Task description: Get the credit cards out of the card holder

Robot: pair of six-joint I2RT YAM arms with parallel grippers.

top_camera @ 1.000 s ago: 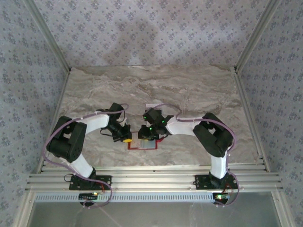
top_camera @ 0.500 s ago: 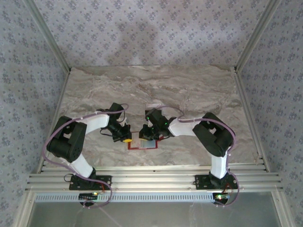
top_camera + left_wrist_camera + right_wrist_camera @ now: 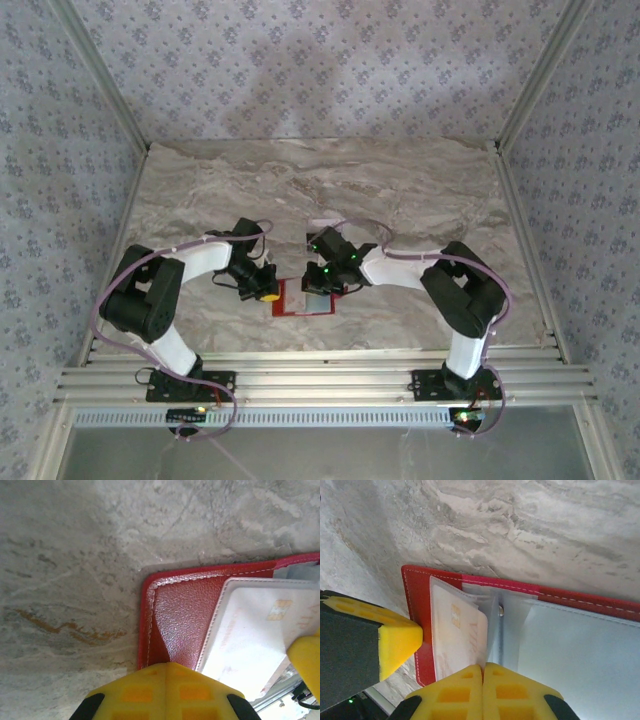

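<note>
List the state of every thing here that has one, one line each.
card holder, open, lying flat on the table, inside facing up.
credit card, tucked inside the holder, chip side up, not yet out.
left gripper, fingers shut, tips at the holder's red edge.
right gripper, fingers shut, tips at the card's edge; whether they pinch it is unclear.
</note>
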